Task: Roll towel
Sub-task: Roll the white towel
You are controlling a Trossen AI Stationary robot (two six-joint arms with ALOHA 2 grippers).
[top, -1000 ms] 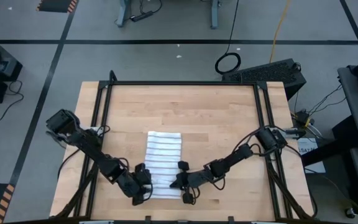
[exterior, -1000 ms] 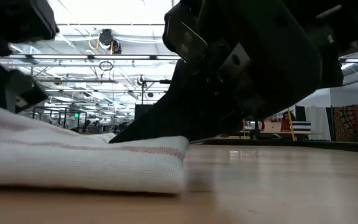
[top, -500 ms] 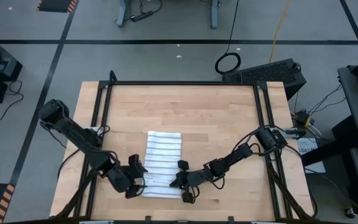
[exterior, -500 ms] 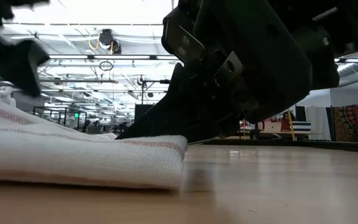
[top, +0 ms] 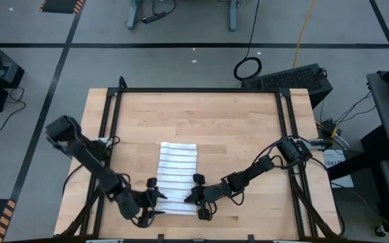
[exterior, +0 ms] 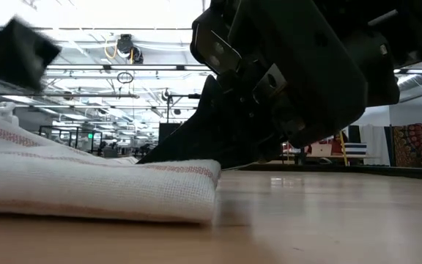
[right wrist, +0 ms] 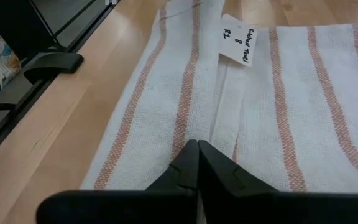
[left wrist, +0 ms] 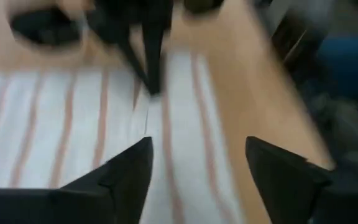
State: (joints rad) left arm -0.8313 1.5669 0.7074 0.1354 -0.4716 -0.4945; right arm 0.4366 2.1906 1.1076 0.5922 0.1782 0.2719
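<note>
High view, towel [top: 176, 177]: lay flat on the near half of the wooden table [top: 201, 121], between the two arms, its stripes running left to right.
High view, left gripper [top: 155, 201]: was at the towel's near-left corner, fingers spread apart.
High view, right gripper [top: 193, 198]: was at the towel's near-right edge, fingers pressed together, tips on the cloth.
Low view, towel [exterior: 86, 183]: lay as a low folded stack on the left, its rounded edge facing right.
Low view, right gripper [exterior: 196, 150]: reached down from above to rest on the top of the towel.
Left wrist view, left gripper [left wrist: 197, 165]: fingers [left wrist: 129, 174] stood apart over the striped cloth, nothing between them; whether they touched it could not be told.
Left wrist view, right gripper [left wrist: 154, 87]: its dark closed tip pressed on the towel [left wrist: 73, 124] farther off.
Right wrist view, right gripper [right wrist: 194, 152]: fingers closed together, tip against a fold in the towel [right wrist: 303, 112].
Right wrist view, tag [right wrist: 237, 38]: small, white, handwritten, lay on the towel beyond the fingertips.
</note>
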